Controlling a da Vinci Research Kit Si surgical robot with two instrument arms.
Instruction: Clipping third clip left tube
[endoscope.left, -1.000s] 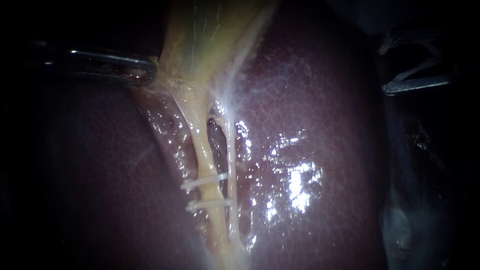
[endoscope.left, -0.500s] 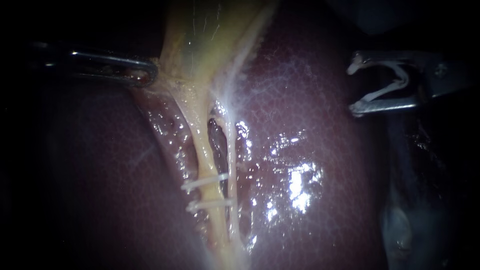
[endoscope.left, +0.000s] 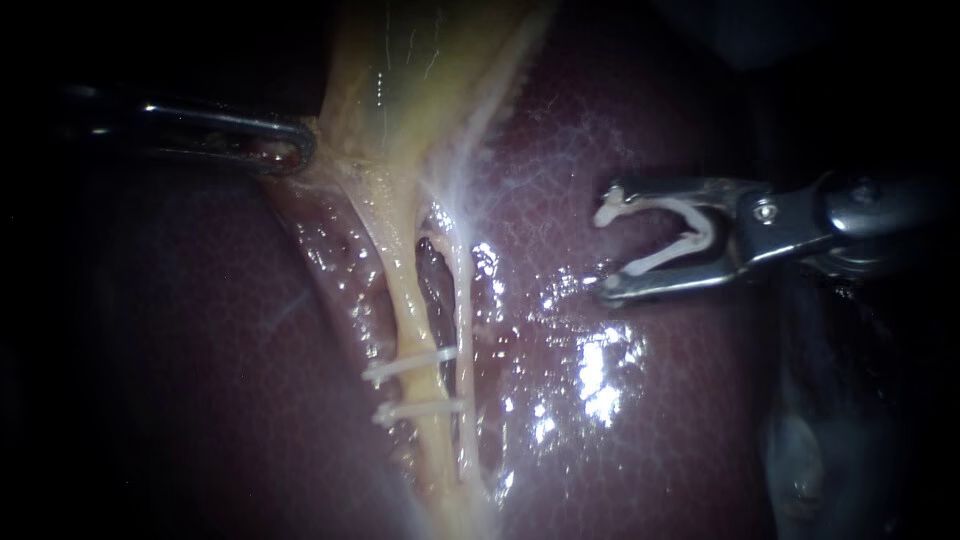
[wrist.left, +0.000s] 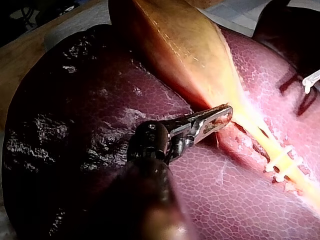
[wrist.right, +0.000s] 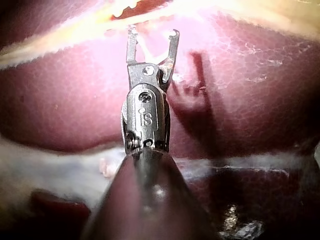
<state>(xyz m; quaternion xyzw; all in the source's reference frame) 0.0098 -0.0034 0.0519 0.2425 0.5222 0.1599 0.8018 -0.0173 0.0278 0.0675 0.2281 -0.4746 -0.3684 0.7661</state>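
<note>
Two clips (endoscope.left: 410, 362) already cross the left tube (endoscope.left: 403, 300), toward 6 o'clock. Approach seems in hand: the right instrument (endoscope.left: 607, 248), at 3 o'clock, its hand holding a loaded clip (endoscope.left: 680, 235) unclosed, stands well apart and must next straddle the tube. At 10 o'clock, the left instrument (endoscope.left: 295, 150) has its hand clamped on the gallbladder (endoscope.left: 400, 90).

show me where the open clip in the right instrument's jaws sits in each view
Endoscope view: clip held in the right instrument's jaws, over the liver.
Left wrist view: only a pale tip, seemingly the clip's, beyond the tube from the left instrument.
Right wrist view: between the jaws, just short of the tube.
Shared landmark: the tube.
</note>
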